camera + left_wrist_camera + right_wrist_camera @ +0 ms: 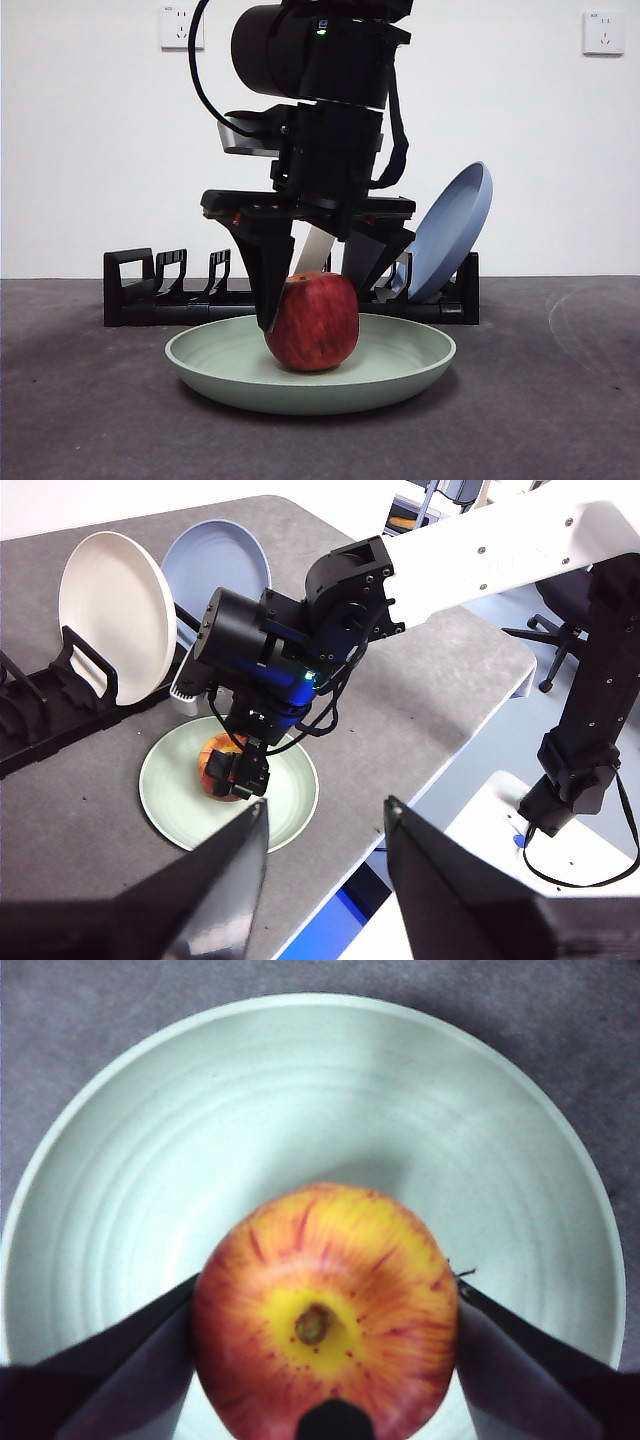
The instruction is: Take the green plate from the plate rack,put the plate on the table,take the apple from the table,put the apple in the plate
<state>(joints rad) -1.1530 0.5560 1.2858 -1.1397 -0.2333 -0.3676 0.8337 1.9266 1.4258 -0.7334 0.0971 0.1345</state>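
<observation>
The red apple point(312, 325) sits upright in the middle of the pale green plate point(400, 372), which lies flat on the dark grey table point(560, 400) in front of the black plate rack point(140, 290). My right gripper point(316, 306) reaches down from above, its jaws against both sides of the apple point(325, 1330) over the plate point(300, 1110). The left wrist view shows the same plate point(290, 802), apple point(214, 768) and right gripper point(240, 770) from high up. My left gripper point(325, 810) hangs open and empty, well above the table.
A cream-white plate point(105, 610) and a blue plate point(215, 565) stand in the rack point(40, 730); the blue one point(455, 230) leans at its right end. The table's edge point(510, 665) is near the green plate.
</observation>
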